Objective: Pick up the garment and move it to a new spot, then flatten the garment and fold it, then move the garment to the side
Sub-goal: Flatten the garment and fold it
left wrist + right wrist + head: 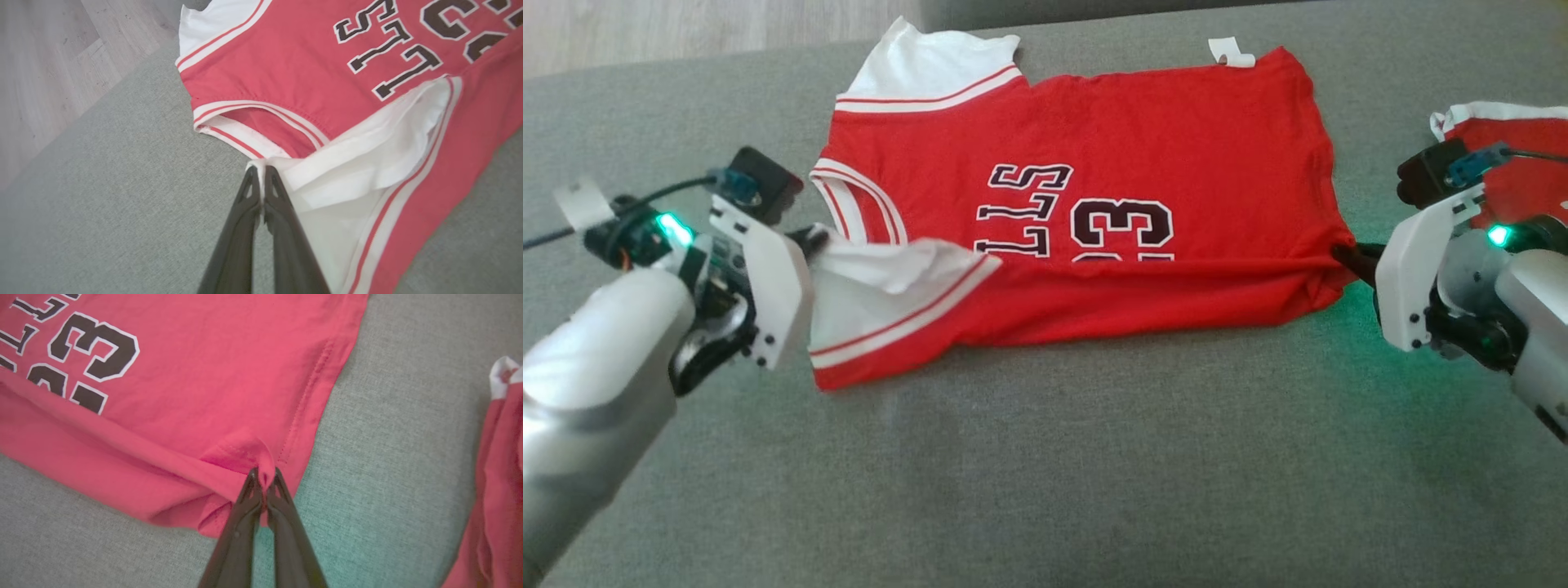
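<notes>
- A grey fabric surface [1045, 457] fills most of the head view, bare along the bottom of the frame.
- At the lower left, the left claw [818, 238] points right. Its fingers are pressed together on the white edge of the garment's near sleeve [882, 294], and the left wrist view shows the same pinch at centre frame [261, 169].
- At the right edge, mid-height, the right claw [1343, 253] points left. It is clamped on a bunched red corner of the hem, seen closely in the right wrist view [264, 473].
- Between the two claws lies the red garment [1176, 163], spread across the centre and upper middle of the frame. Its near long edge is folded over toward the middle.
- That fold covers the lower part of the dark print [1123, 229].
- Farther back, the other white sleeve [931, 61] lies flat at upper centre-left, and a small white label [1232, 55] sticks out at the top edge.
- A second red garment [1519, 155] sits crumpled at the upper right, apart from the first.
- Pale wooden floor [686, 33] shows in the upper left corner.
</notes>
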You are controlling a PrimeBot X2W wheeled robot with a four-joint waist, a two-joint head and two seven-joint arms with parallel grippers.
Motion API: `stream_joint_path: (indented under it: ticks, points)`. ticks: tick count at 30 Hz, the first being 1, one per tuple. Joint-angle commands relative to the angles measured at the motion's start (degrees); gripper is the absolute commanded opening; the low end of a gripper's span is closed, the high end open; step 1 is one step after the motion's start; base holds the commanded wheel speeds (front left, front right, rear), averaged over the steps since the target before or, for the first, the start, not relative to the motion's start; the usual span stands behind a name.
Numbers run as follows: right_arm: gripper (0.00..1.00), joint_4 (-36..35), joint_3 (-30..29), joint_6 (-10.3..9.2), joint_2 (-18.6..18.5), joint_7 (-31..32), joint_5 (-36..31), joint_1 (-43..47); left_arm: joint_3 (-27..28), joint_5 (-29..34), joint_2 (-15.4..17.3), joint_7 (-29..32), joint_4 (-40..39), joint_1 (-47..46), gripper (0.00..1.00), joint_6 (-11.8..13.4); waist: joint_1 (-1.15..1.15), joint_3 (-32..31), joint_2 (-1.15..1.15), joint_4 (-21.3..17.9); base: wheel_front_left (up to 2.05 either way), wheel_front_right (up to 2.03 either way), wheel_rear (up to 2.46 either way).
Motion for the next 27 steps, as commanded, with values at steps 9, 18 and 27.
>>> stream_joint_path:
  ticks: [9, 18, 27]
  points:
    - [0.56, 2.8, 0.4, 0.19, 1.6, -6.1, -1.9, -3.4, -0.8, 1.2, -0.9, -5.1, 7.2, -8.2, 0.00, 0.1, -0.01, 1.5, 0.00, -0.6, 0.00, 0.00, 0.00]
    - [1.00, 8.9, -5.7, 0.19, 4.4, -22.6, -2.7, -5.6, 6.4, 2.8, -5.9, -29.4, 12.5, -11.2, 1.00, 6.5, -0.01, 0.5, 0.00, 0.1, 0.00, 0.00, 0.00]
    - [1.00, 11.1, -17.1, 0.19, 6.6, -37.4, -8.6, -2.6, 17.2, -0.5, -9.7, -43.5, 8.7, -3.6, 1.00, 10.2, -0.01, -5.5, 0.00, 1.1, 0.00, 0.00, 0.00]
